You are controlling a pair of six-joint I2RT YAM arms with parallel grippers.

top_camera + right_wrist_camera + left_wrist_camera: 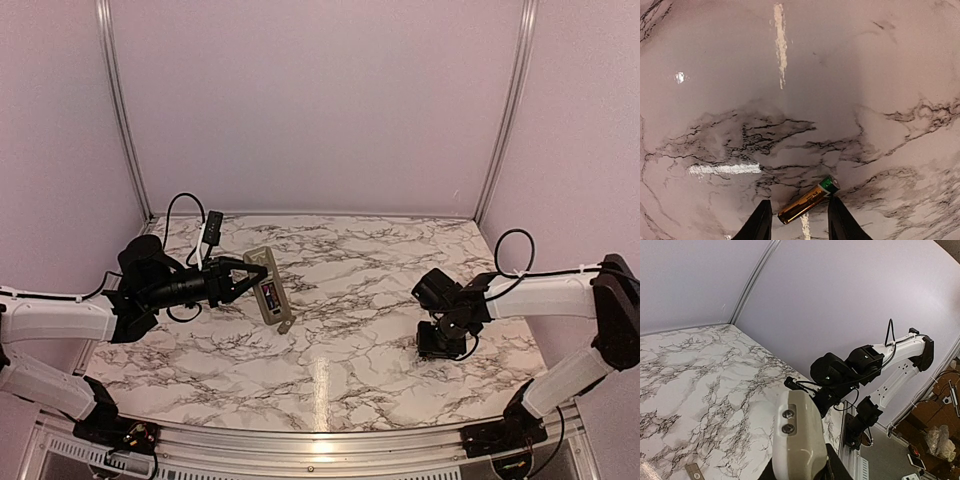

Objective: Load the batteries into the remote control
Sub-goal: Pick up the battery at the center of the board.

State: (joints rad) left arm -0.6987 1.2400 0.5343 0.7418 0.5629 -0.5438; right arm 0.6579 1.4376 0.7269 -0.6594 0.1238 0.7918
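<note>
While the right gripper [798,201] hangs open just above the table [790,75], the gold battery [808,201] lies flat on the marble between its fingers [760,222], so nothing's gripped. The battery's green end points to about 2 o'clock. Over at roughly 9 o'clock well above the tabletop, the left gripper [240,280] is clamped on the remote [268,285], grey back up. There's something dark and reddish in its slot, can't tell what. A small grey strip [285,326] lies just off the remote's 5 o'clock end.
</note>
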